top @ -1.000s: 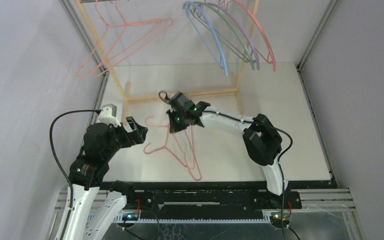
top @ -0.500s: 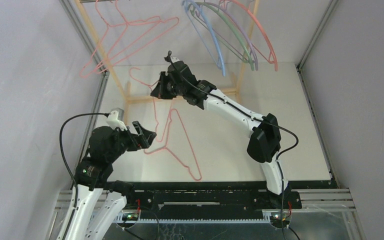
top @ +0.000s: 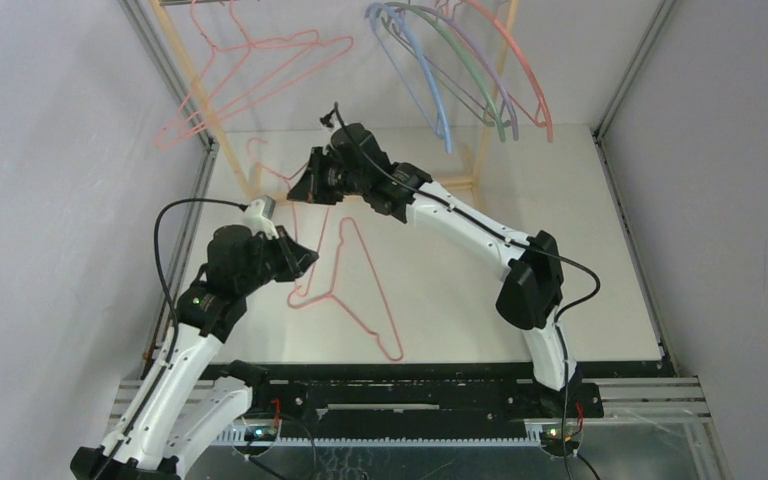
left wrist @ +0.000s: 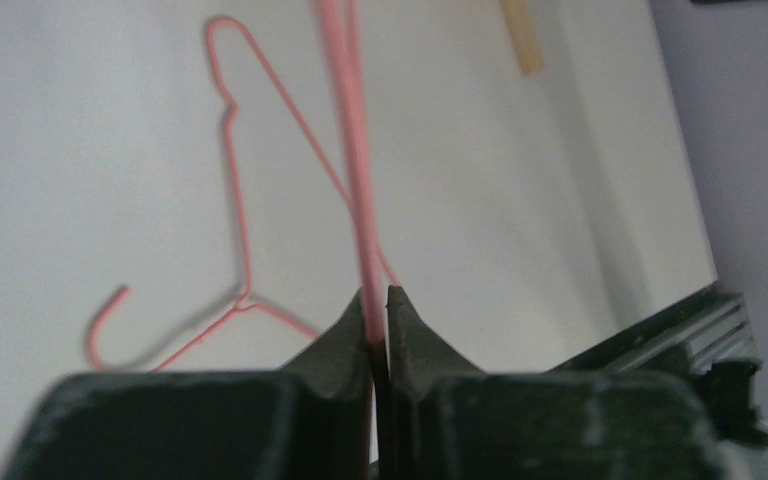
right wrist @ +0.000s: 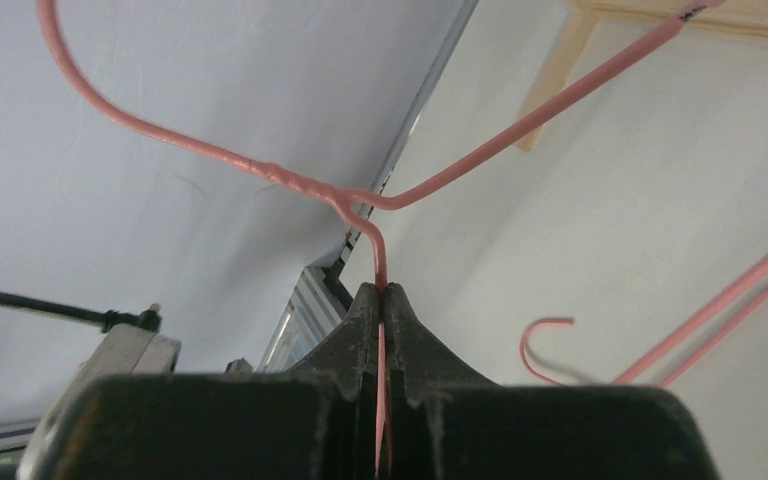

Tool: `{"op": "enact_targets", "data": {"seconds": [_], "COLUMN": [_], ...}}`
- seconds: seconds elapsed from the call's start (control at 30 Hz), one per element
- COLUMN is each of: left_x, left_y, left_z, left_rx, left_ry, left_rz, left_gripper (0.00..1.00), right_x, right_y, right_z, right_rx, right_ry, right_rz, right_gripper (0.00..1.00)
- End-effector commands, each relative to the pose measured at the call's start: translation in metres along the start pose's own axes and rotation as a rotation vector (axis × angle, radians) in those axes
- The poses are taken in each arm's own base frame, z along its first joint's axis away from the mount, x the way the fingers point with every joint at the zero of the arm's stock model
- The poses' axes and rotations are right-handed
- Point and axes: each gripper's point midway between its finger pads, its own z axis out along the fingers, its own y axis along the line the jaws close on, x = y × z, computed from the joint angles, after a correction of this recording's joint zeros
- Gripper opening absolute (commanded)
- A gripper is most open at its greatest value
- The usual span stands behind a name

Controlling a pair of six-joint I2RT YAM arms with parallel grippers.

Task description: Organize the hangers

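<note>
White surface (top: 560,250) in grey booth w/ wooden rack (top: 481,160) at back: right pincer (right wrist: 380,295) clamped on pink hanger (right wrist: 295,180) below its neck, aloft, left pincer (left wrist: 378,300) nipping apparently the same wire, prob. steadying it for hooking; spare hanger (left wrist: 243,240) lies flat.

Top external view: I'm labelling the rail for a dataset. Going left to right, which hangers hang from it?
pink hangers → blue hanger → green hanger → purple hanger → far-right pink hanger
</note>
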Motion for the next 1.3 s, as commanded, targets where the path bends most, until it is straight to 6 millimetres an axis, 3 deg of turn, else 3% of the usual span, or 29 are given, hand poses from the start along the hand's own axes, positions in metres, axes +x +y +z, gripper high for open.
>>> {"op": "enact_targets", "data": {"seconds": [0.0, 0.13, 0.23, 0.3, 0.43, 0.57, 0.7, 1.0, 1.27], "left_x": [-0.012, -0.022, -0.043, -0.056, -0.089, -0.121, -0.143, -0.195, -0.217], "left_y": [-0.017, -0.023, -0.022, -0.021, -0.022, -0.025, -0.028, -0.051, -0.063], "left_z": [0.005, 0.008, 0.008, 0.007, 0.009, 0.008, 0.015, 0.045, 0.047], "left_rx": [0.074, 0.087, 0.044, 0.003, -0.061, -0.114, -0.147, -0.122, -0.109], "left_ry": [-0.038, -0.041, -0.071, -0.07, -0.102, -0.131, -0.14, -0.168, -0.282], "left_rz": [0.015, 0.036, 0.086, 0.131, 0.215, 0.294, 0.348, 0.429, 0.449], "left_gripper": [0.0, 0.0, 0.0, 0.0, 0.0, 0.0, 0.0, 0.0, 0.0], "right_x": [-0.042, -0.045, -0.04, -0.035, -0.013, 0.003, 0.019, 0.053, 0.054], "right_y": [0.048, 0.044, 0.025, 0.007, -0.025, -0.046, -0.061, -0.096, -0.121], "right_z": [-0.048, -0.058, -0.072, -0.084, -0.112, -0.139, -0.152, -0.156, -0.158], "right_rx": [-0.119, -0.095, 0.027, 0.112, 0.199, 0.283, 0.33, 0.432, 0.443], "right_ry": [-0.102, -0.104, -0.101, -0.106, -0.096, -0.092, -0.062, 0.037, 0.053], "right_rz": [-0.022, -0.041, -0.083, -0.136, -0.174, -0.229, -0.264, -0.336, -0.298], "right_gripper": [0.0, 0.0, 0.28, 0.39, 0.51, 0.51, 0.51, 0.49, 0.48]}}
